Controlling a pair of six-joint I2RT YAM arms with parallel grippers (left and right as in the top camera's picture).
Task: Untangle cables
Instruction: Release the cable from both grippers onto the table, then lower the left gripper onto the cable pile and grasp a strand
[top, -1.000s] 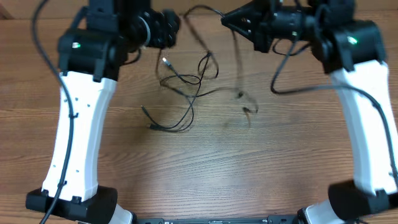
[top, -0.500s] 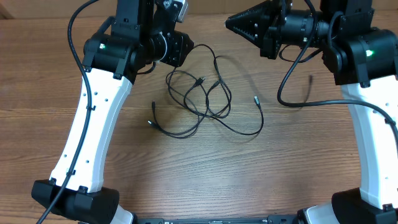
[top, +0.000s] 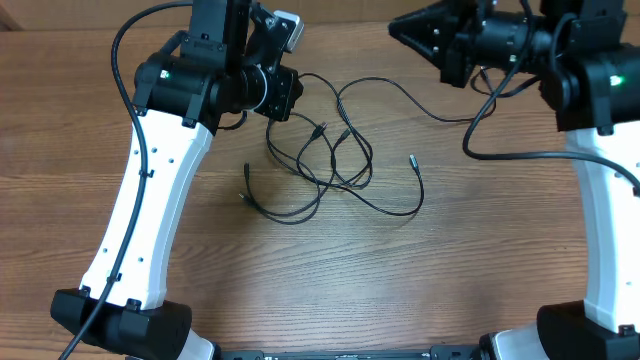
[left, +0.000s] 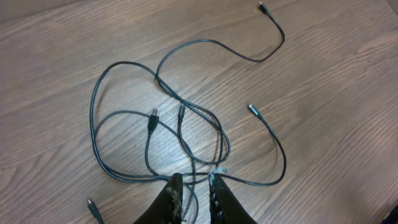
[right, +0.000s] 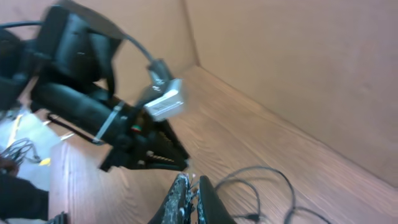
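Cables (top: 345, 135) lie crossed ahead of the left hand (left: 194, 183), not yet pinched; right hand (right: 191, 185) closed; untangling looks barely begun.

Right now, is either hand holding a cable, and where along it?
Left hand hovers well above the cables, fingers nearly together; no strand is pinched. Right hand is shut; no cable shows in it.

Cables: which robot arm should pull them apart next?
Left, probably. The left gripper is above the cables, not yet pinching a strand. The right gripper is shut, looks empty, and sits off to the side.
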